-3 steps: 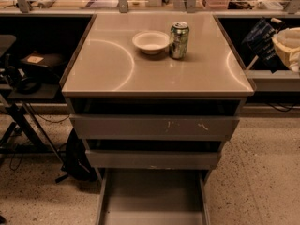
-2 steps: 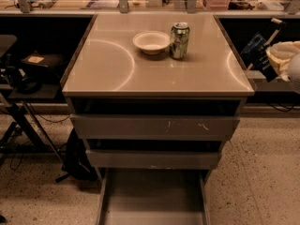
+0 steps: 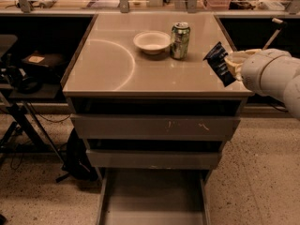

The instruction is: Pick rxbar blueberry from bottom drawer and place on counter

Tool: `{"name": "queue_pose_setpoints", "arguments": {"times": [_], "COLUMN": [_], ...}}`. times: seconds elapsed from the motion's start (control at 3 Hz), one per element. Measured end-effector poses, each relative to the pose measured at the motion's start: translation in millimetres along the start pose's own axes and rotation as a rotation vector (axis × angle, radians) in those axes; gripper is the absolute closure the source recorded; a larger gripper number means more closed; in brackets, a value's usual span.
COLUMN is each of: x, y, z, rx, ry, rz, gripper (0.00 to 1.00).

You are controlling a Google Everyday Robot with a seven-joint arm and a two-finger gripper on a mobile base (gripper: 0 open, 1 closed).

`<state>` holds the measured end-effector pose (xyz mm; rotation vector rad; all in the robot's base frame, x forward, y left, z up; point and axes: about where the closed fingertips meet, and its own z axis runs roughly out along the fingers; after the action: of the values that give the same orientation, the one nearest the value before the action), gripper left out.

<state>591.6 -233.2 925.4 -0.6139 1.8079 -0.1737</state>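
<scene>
Bottom drawer point(image 3: 152, 196) under counter point(image 3: 108, 64) is getting cropped; gripper point(image 3: 229, 62) at counter's rt edge is hiding partly behind rxbar blueberry point(image 3: 217, 62).

The white arm point(image 3: 274, 74) reaches in from the right, its pincer point(image 3: 230, 63) clamped on the dark bar point(image 3: 218, 62) above the worktop's point(image 3: 117, 74) right edge

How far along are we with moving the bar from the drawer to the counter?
Pick looks done: the bottom drawer stands open, its visible floor bare, and the claw holds the blue bar tilted at the right edge of the counter. Left: set it down near the can and release.
</scene>
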Motion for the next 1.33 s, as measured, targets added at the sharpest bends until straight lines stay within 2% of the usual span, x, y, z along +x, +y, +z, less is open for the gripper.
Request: {"name": "queue_pose_setpoints", "arguments": {"times": [0.33, 0.67, 1.0, 1.33], "x": [-4.9, -19.2, -44.6, -43.3], "y": [-9.3, -27.9, -29.5, -13.0], "z": [-3.5, 29.4, 101.5, 156.4], "rx": [0.029, 0.035, -0.006, -0.067], "ry": [-0.017, -0.044, -0.073, -0.046], "rz": [-0.028, -0.050, -0.035, -0.011], "gripper": [1.00, 1.00, 1.00, 1.00]}}
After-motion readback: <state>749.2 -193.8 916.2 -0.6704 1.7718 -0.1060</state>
